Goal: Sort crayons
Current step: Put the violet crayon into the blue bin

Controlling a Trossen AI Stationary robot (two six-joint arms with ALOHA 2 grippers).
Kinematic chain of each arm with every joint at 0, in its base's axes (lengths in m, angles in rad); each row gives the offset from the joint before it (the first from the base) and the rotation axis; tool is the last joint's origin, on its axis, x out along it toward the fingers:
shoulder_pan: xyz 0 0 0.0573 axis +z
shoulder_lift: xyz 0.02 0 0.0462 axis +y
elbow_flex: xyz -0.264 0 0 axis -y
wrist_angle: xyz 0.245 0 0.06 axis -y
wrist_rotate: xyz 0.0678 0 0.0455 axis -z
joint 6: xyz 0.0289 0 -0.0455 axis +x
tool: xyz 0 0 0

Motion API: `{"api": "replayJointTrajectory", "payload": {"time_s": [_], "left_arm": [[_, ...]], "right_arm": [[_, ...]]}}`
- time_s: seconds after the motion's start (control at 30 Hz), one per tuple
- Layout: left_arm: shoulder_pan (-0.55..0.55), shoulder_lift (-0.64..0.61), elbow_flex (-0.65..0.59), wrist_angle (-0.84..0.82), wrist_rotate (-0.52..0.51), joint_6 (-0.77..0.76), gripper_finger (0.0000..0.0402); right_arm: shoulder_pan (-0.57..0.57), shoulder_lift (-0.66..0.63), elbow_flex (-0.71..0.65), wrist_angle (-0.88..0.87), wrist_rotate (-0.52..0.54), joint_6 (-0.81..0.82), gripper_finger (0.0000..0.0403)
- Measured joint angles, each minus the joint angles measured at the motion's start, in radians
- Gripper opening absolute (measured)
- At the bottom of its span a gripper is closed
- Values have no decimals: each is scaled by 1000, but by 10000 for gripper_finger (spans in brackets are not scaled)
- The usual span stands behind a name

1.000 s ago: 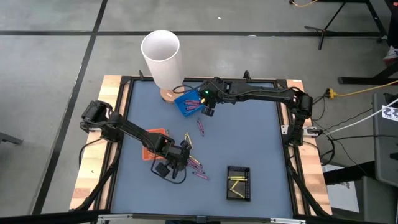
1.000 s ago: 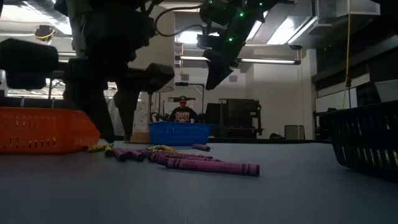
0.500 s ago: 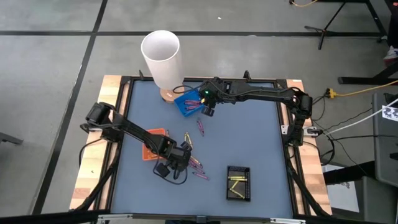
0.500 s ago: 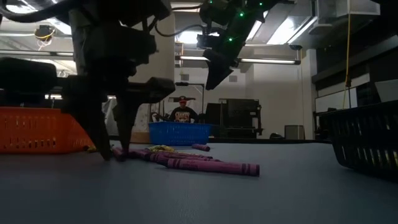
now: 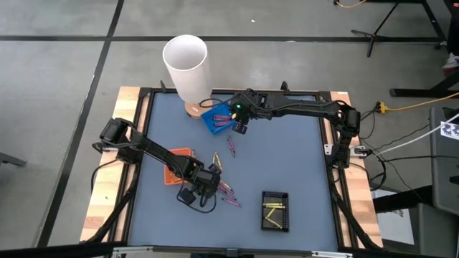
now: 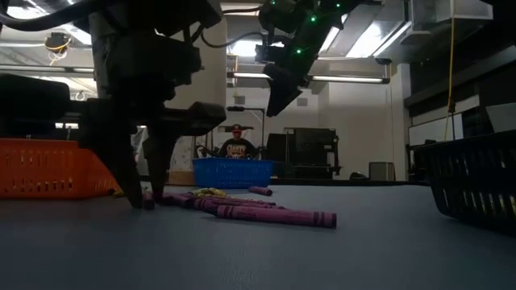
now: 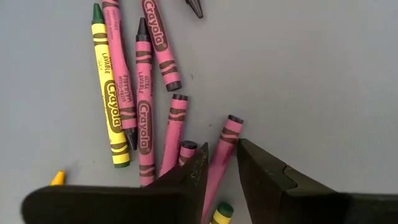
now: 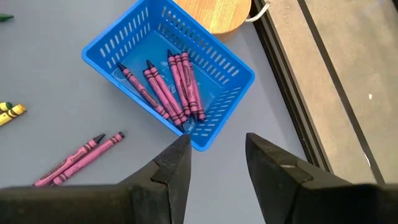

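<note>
**Left tool straddles a pink crayon; right tool hangs open by the blue tray**

Nearest the low camera, on the grey table (image 6: 339,258), lies a long pink crayon (image 6: 278,216), with more pink ones (image 6: 189,201) bunched just behind it. Down among that bunch stands the left tool (image 7: 221,167), its two fingers set either side of one pink crayon (image 7: 219,155) on the table; whether they press it or only bracket it I cannot tell. Beside it lie several more pink crayons (image 7: 144,109) and a yellow one (image 7: 107,93). An orange tray (image 6: 48,167) sits next to the left arm, and a black tray (image 5: 275,210) holding yellow crayons (image 5: 272,206) stands toward the right side. Farther back, the right tool (image 8: 216,163) hangs with fingers apart and nothing between them, above the near edge of the blue tray (image 8: 227,65), which holds pink crayons (image 8: 174,90). Two more pink crayons (image 8: 78,158) lie on the table near that tray. A white cylinder (image 5: 186,66) stands behind it.
</note>
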Motion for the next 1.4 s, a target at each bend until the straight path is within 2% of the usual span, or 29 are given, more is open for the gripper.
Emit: {"api": "replayJointTrajectory", "payload": {"time_s": [0.4,0.8,0.97,1.4], "left_arm": [[0,0,0,6,0,0,17],[2,-10,-1,19,-9,18,12],[3,-54,17,17,-24,10,12],[74,-108,102,11,-187,26,12]], "right_arm": [[0,0,0,0,0,0,152],[0,-3,0,-10,0,0,152],[0,-37,0,-55,9,0,152],[0,-186,1,-216,11,9,152]]}}
